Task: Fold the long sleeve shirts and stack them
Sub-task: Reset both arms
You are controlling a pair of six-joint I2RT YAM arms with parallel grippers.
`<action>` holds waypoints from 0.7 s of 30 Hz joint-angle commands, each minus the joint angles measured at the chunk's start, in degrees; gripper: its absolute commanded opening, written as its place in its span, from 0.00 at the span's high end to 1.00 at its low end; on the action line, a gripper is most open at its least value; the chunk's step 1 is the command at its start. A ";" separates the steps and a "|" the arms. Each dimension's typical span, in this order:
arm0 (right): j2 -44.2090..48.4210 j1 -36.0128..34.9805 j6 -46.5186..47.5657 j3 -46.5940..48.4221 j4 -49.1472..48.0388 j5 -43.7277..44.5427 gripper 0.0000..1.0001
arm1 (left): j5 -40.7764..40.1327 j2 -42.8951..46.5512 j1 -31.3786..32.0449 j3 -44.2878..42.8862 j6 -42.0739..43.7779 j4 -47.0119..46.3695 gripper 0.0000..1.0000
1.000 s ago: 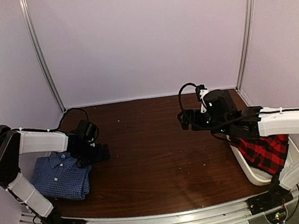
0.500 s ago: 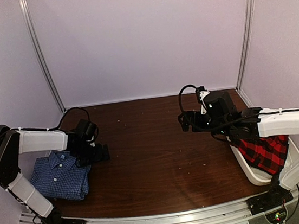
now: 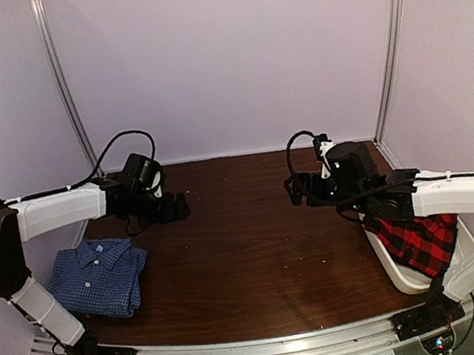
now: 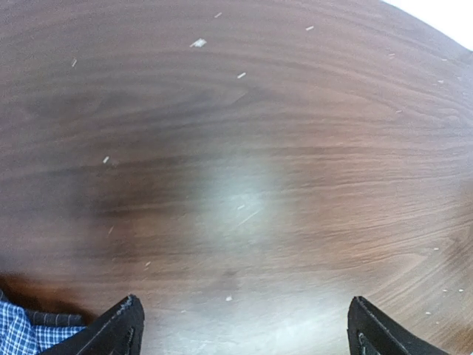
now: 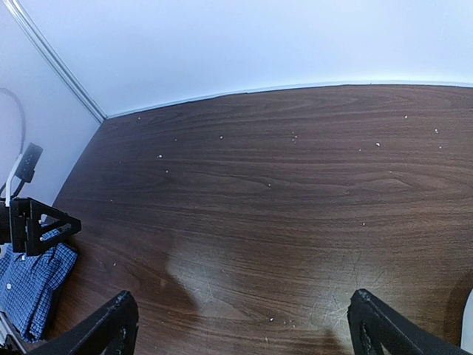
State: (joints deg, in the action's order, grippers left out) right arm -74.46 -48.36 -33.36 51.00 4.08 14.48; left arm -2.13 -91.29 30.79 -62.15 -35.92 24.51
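The left gripper point(image 3: 178, 209) hangs with its jaws spread wide and nothing between them, over bare bench point(image 3: 246, 254) far across from the tub point(image 3: 396, 277), towards the back wall. The right gripper point(image 3: 292, 191) is likewise wide apart and empty, just beyond the tub's far left corner and aimed away from it across the wood. The plaid shirt point(image 3: 418, 242) lies heaped in the tub, part of it draped over the rim under the right arm. The blue shirt point(image 3: 94, 277) sits folded, collar up, well apart from the tub at the opposite near corner. No third shirt shows. By the look of it one shirt is finished and the plaid is due next: the right gripper would need to swing round toward the tub, drop onto the draped cloth and pinch it clear of the rim. The stretch of bench between tub and blue shirt is bare, with room to spread a shirt flat. The tub wall, the corner post behind it and the side wall close by leave the right arm little room.
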 commanded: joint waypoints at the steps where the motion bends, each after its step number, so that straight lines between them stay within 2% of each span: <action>1: 2.89 0.72 -0.21 -0.50 0.77 1.38 0.00 | -0.17 0.70 2.67 -4.68 2.33 -0.54 0.02; 10: 5.98 1.16 -0.50 -1.96 1.28 1.91 0.00 | -1.87 1.09 7.72 -8.68 3.36 -3.12 0.02; 21: 13.25 1.51 2.24 -3.57 2.37 5.14 0.00 | -1.02 6.20 9.88 -5.59 4.36 -11.96 0.02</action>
State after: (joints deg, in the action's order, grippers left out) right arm -65.12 -47.16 -32.67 48.86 5.98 16.64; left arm -2.96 -88.47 40.25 -68.97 -32.88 19.27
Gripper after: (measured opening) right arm 0.997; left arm 0.977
